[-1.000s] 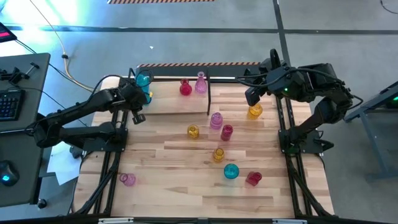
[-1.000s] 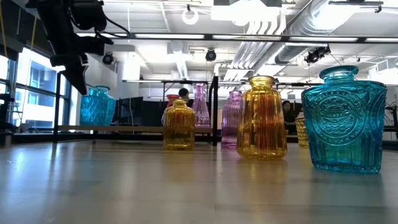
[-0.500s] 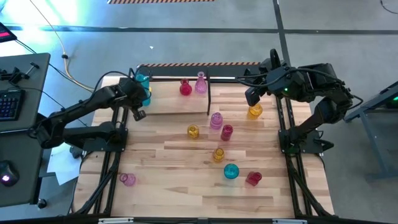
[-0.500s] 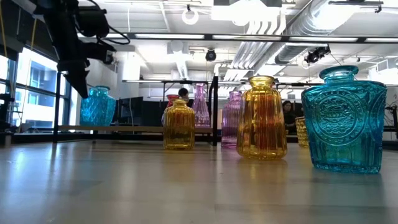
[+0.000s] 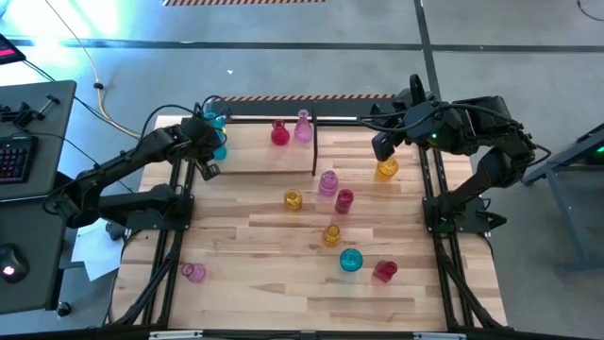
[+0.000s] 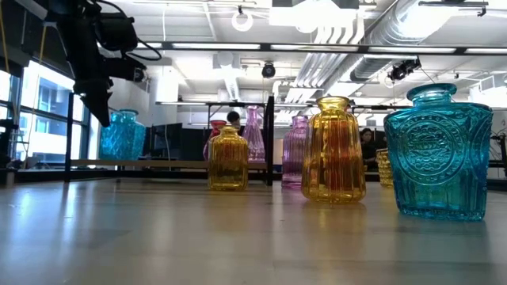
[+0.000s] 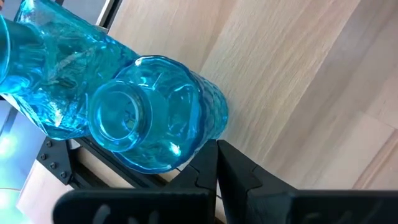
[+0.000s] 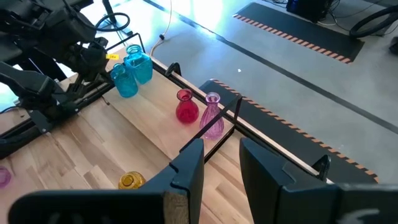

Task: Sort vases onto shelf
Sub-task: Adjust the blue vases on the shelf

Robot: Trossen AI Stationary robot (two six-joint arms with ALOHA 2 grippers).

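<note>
At the near left of the table (image 5: 283,283) stands a small pink vase (image 5: 193,273) alone. Toward the near right a red vase (image 5: 384,271) stands just beside a cyan vase (image 5: 350,261), which fills the right side of the low view (image 6: 442,150). Just beyond them is a small amber vase (image 5: 331,234), tall and ribbed in the low view (image 6: 333,150).

Around the middle of the table, a dark red vase (image 5: 343,200) stands close to a pale pink vase (image 5: 327,182), with a yellow vase (image 5: 293,199) to their left. Another yellow vase (image 5: 387,169) stands toward the far right, directly under the right gripper (image 5: 381,146). That gripper hangs above the table holding nothing, its fingers (image 8: 189,163) spread apart in the right wrist view.

The shelf (image 5: 269,159) lies across the far left part of the table, a light plank inside thin black rods. On its right portion a red bulbous vase (image 5: 279,133) and a taller pink narrow-necked vase (image 5: 303,127) stand side by side. At its left end two cyan vases stand together: a bulbous one (image 7: 163,118) nearer and a squarer one (image 7: 43,81) touching it behind, both seen also from the right wrist (image 8: 126,84) (image 8: 139,66). The left gripper (image 5: 208,161) hovers at the near edge of the shelf's left end, just beside the bulbous cyan vase; its fingers are closed and grip nothing.
</note>
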